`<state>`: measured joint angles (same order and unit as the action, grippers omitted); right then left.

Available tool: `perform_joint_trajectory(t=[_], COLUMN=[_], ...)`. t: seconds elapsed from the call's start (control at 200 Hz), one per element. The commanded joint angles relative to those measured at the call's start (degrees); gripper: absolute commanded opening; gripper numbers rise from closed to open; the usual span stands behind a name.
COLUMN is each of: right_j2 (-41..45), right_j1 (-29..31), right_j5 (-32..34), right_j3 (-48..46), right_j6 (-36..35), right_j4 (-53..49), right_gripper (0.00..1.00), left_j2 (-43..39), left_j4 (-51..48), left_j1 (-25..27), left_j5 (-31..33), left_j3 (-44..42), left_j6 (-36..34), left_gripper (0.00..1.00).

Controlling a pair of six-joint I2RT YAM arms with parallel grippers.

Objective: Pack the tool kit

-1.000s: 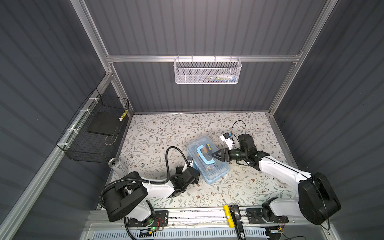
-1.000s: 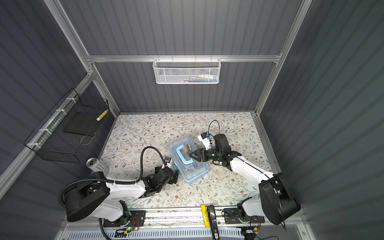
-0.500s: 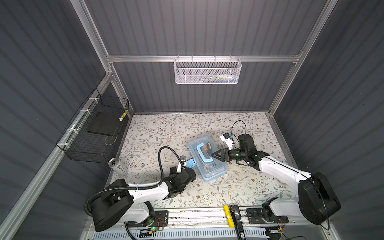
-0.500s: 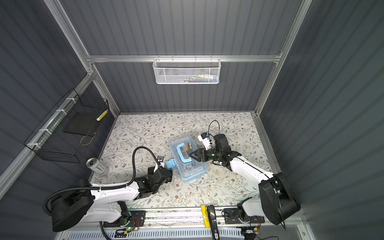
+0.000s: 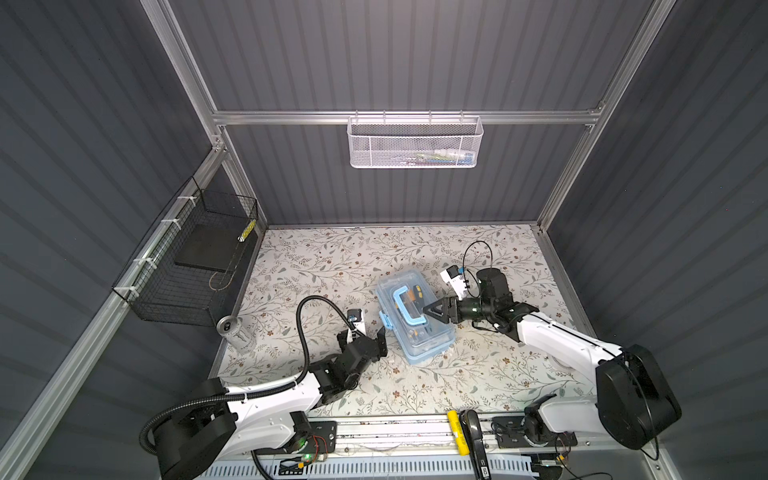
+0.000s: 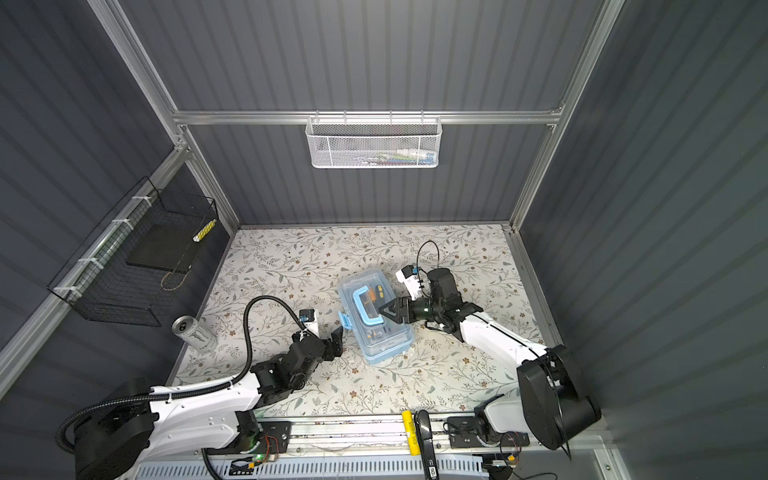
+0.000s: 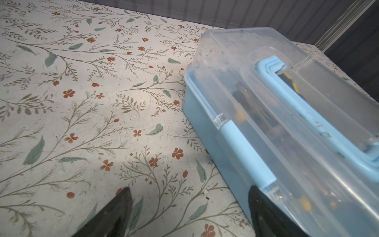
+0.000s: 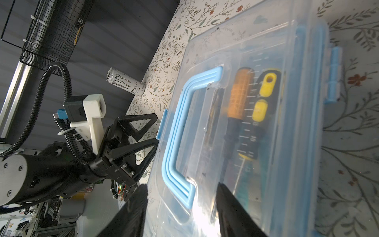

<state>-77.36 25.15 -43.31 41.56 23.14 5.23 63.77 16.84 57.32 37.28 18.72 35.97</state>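
On the floral table [image 5: 332,266] the tool kit [image 5: 424,338] sits near the middle, lid down, turned at a slant between my two arms (orange and yellow-black tool handles [image 8: 240,96] show through the clear lid), with a drinks can [image 5: 237,332] well apart at the left edge. My right gripper [image 8: 182,184] reaches over the lid with its jaws apart, straddling one end of the blue handle [image 8: 174,131] without pinching it. My left gripper [image 7: 189,188] stands spread wide and empty just beside the kit's long side, one finger [image 7: 266,215] by the small blue latch [image 7: 246,151].
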Motion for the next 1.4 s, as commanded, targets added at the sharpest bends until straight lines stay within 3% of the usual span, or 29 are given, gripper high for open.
perform_joint_trajectory(t=[0.0, 0.16, 0.255, 0.37, 0.801, 0.881, 0.941, 1.396], right_j2=[-1.32, -0.66, -0.42, -0.75, -1.78, -2.16, -2.5, -3.74], right_j1=[-0.18, -0.18, -0.19, -0.19, -0.19, -0.1, -0.15, -0.11], right_j5=[0.44, 0.41, 0.45, -0.39, -0.9, -1.03, -1.08, -1.87], right_j3=[-1.33, -1.87, -2.31, -2.59, -2.31, -2.14, -2.08, -1.57], right_j6=[0.26, 0.17, 0.33, 1.42, 1.98, 1.98, 2.03, 2.18], right_j4=[-2.21, -2.54, -2.25, -0.87, 0.32, 0.46, 0.65, 1.33], right_gripper=[0.56, 0.56, 0.57, 0.56, 0.56, 0.56, 0.56, 0.56], left_j2=[1.15, 1.44, 2.08, 3.27, 8.58, 9.58, 10.13, 5.82], left_j4=[2.2, 8.88, 15.16, 18.97, 32.17, 34.99, 38.58, 33.18], left_j1=[-0.34, -3.18, -4.72, -5.73, -6.58, -6.93, -7.1, -8.17], left_j5=[-1.77, -9.29, -12.95, -16.35, -21.1, -21.06, -21.27, -21.2], left_j3=[0.21, -2.88, -4.93, -5.45, -7.35, -8.58, -9.64, -8.3], left_j6=[4.0, 8.91, 10.32, 10.69, 12.44, 13.56, 13.53, 11.89], left_gripper=[0.84, 0.78, 0.63, 0.54, 0.54, 0.44, 0.42, 0.39])
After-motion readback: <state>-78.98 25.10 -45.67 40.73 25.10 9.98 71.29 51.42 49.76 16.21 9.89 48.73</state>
